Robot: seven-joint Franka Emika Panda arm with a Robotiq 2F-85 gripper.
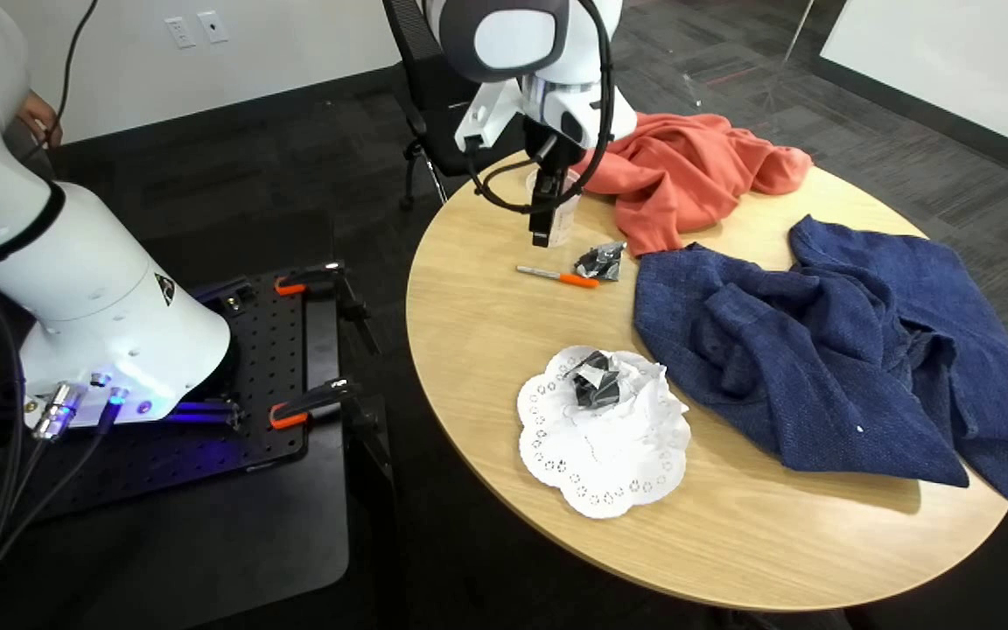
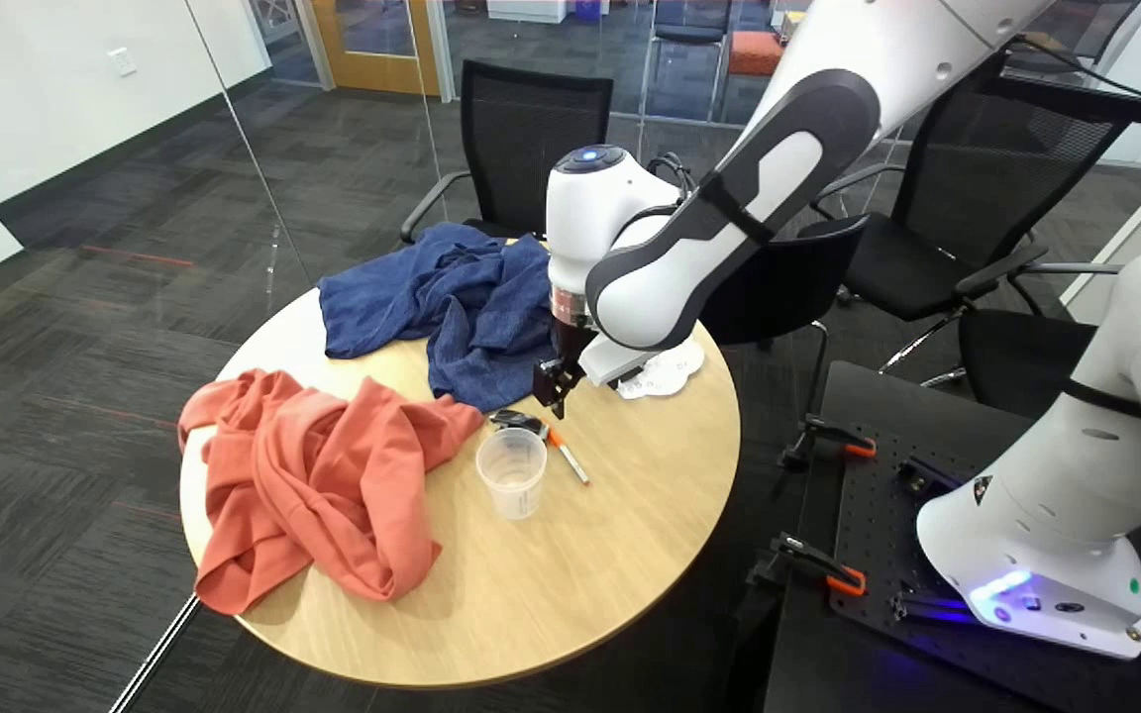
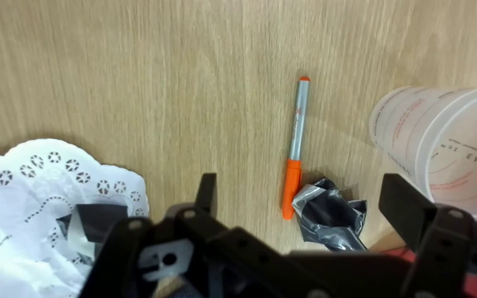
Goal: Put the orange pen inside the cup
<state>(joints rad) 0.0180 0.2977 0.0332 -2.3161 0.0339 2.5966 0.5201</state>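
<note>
Orange-capped pen [image 3: 295, 162] on worktop [image 3: 180, 103], under gripper [image 3: 299, 191], which hovers w/ jaws wide apart; in wrist cam, pen's capped end shows btwn them. Translucent plastic cup [image 2: 514, 488] upright nr pen; crumpled blk wrapper [image 3: 331, 213] by pen's capped end.

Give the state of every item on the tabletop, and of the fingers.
Orange pen: lying flat, capped.
Translucent plastic cup: upright, uncovered, empty.
Pen-side black scrap: crumpled.
White doily: spread out, partly crumpled.
Doily-top black scrap: crumpled.
Coral cloth: rumpled.
Navy cloth: rumpled.
Fingers: open, holding nothing.
</note>
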